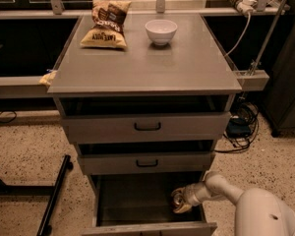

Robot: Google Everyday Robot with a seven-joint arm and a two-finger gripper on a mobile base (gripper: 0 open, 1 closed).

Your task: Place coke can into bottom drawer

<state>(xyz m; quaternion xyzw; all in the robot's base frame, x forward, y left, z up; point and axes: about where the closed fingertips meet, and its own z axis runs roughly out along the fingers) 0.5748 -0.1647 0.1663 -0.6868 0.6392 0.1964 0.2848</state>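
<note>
The bottom drawer (pixel 132 203) is pulled open under the two upper drawers; its grey floor shows in shadow. My gripper (pixel 179 200) reaches in from the right, low inside the drawer near its right wall. It is opening at the coke can (pixel 180 206), which shows only as a small dim orange-brown shape with a pale rim. The can sits close to the drawer floor; I cannot tell whether it touches. My white arm (pixel 221 187) comes from the lower right.
The grey cabinet top (pixel 147 70) holds a chip bag (pixel 106 24) and a white bowl (pixel 161 31). The top drawer (pixel 147 127) and middle drawer (pixel 146 163) stand slightly ajar. A black stand leg (pixel 54 200) lies on the floor at left; cables (pixel 241 129) at right.
</note>
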